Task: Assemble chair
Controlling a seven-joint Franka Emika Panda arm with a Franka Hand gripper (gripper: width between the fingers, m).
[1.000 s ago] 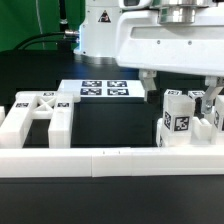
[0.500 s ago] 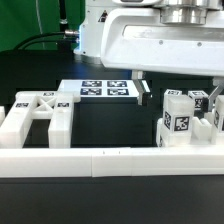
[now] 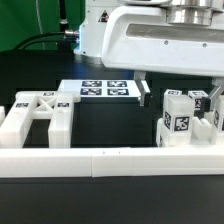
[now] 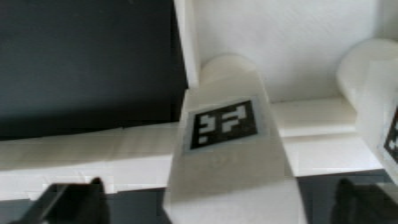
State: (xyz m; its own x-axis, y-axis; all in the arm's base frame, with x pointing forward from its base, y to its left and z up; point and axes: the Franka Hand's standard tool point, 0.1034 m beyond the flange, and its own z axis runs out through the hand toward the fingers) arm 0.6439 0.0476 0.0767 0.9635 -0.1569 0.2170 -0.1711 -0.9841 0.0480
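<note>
1. Claw [image 4: 217, 205]: released. In the wrist view I see its two dark fingertips [image 4: 71, 203] standing apart, one on either side of a square white chair leg [image 4: 222, 100]. A gap shows between each tip and the leg, and nothing is grasped.
2. Chair leg: it sits between the jaws, roughly centred. It carries a black-and-white tag [image 4: 226, 128] on the face turned to the wrist camera.
3. Just beside that leg I note a second white part [image 4: 370, 85], cut off at the frame edge. I cannot tell whether the two touch.
4. Exterior view: the claw is in view below the arm [image 3: 165, 45]. Two fingers show beneath it, hanging near a cluster of upright tagged chair parts [image 3: 185, 120], one on the exterior view's left of the nearest part and one on its right. The cluster stands on the black desk [image 3: 110, 125].
5. A braced chair panel [image 3: 40, 112] rests at the exterior view's left, well apart from the claw.
6. The marker board [image 3: 100, 90] lies flat on the desk behind, between the two groups. A low white border wall [image 3: 110, 160] runs along the front.
</note>
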